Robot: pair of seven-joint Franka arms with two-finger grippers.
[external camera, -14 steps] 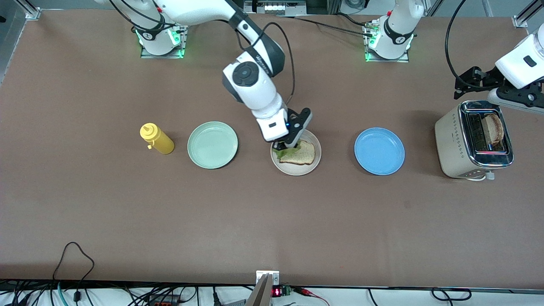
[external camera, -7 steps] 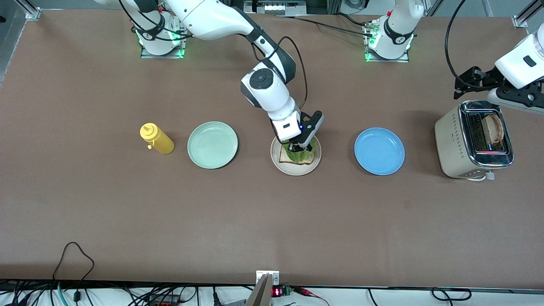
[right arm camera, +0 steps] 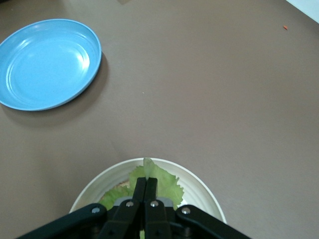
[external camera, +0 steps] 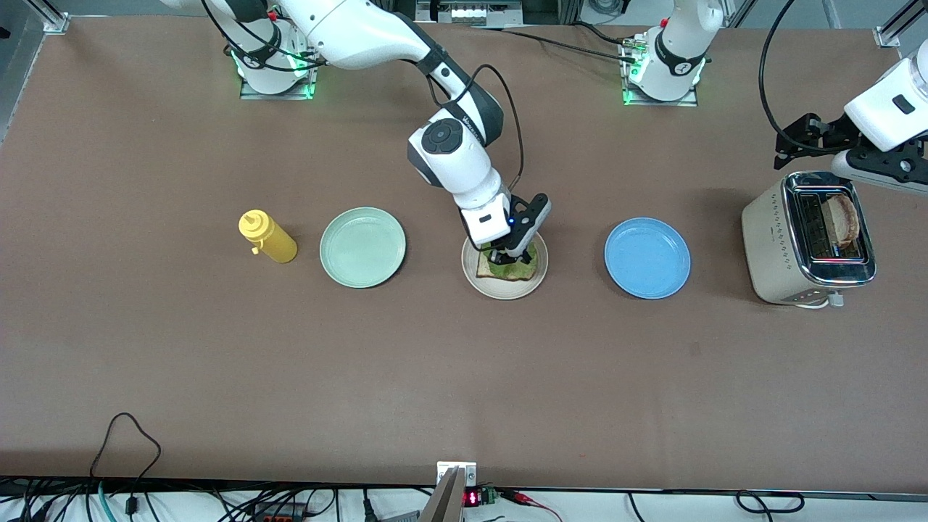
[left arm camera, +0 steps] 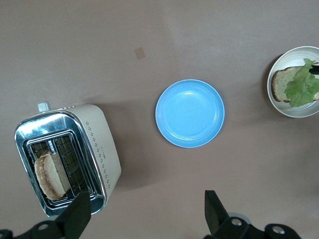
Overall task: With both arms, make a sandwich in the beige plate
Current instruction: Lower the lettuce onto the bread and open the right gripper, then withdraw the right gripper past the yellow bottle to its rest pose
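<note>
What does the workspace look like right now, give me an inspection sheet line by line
Surface: brown table, one small dark spot.
Job's things: beige plate holds a bread slice with a lettuce leaf on top; second slice stands in the toaster.
Clutter: yellow squeeze bottle, mint-green plate, blue plate.
Grippers: right gripper shut on the lettuce leaf over the beige plate; left gripper open above the toaster.
Cables: black cables along the table's near edge.
Surroundings: arm bases at the far edge, metal frame rails beyond.
</note>
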